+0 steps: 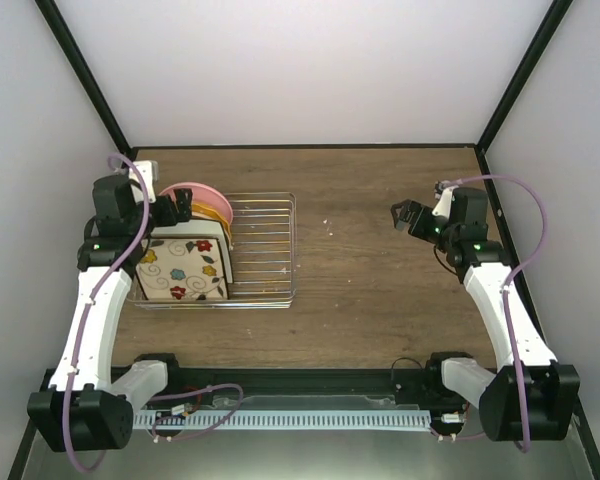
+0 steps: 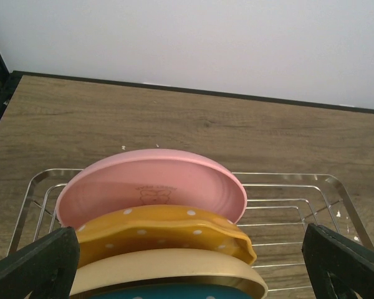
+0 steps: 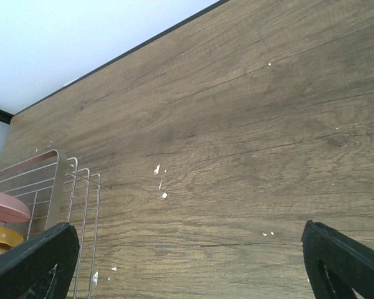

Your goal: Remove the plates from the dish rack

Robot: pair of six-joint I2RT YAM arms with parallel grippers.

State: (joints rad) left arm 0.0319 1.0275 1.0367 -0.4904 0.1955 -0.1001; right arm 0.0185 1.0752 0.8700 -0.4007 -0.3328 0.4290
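The dish rack [image 1: 265, 250] sits on the left half of the table. Plates stand on edge in its left part: a pink plate [image 1: 208, 194] at the back, an orange one behind two square cream plates, the front one [image 1: 183, 270] showing its floral face. My left gripper [image 1: 177, 208] is open and empty above the round plates. The left wrist view shows the pink plate [image 2: 149, 187], the orange dotted plate [image 2: 165, 227], a plain cream rim [image 2: 168, 266] and a teal edge [image 2: 174, 293] between my fingers [image 2: 34, 265]. My right gripper [image 1: 405, 215] is open and empty over bare table.
The right part of the rack [image 2: 287, 212] holds no plates. Its right end [image 3: 56, 180] shows in the right wrist view, with white specks [image 3: 157, 169] on the wood. Black frame posts and white walls enclose the table.
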